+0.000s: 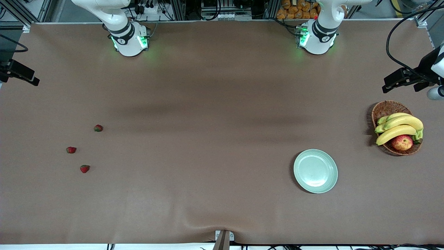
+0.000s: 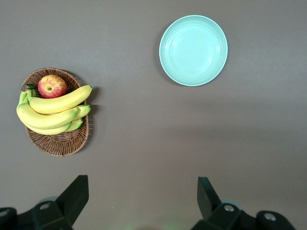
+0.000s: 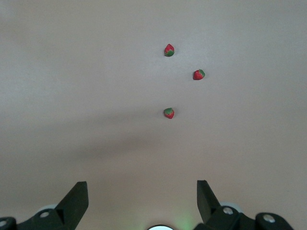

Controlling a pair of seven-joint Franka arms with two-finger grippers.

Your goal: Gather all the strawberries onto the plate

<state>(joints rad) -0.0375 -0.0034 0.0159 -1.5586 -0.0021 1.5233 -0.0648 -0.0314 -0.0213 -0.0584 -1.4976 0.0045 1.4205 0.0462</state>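
Fingers wide and empty on both: my right gripper (image 3: 139, 203) hangs over bare table near three strawberries (image 1: 98, 128) (image 1: 71, 150) (image 1: 84, 168); left gripper (image 2: 141, 201) waits near the fruit basket. Nothing collected; next I'd lower onto one berry.

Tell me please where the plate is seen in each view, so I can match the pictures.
Front view: plate low, toward the left arm's end, beside the basket.
Left wrist view: plate near the top; the same basket of bananas is the shared landmark.
Right wrist view: not in it; only strawberries.
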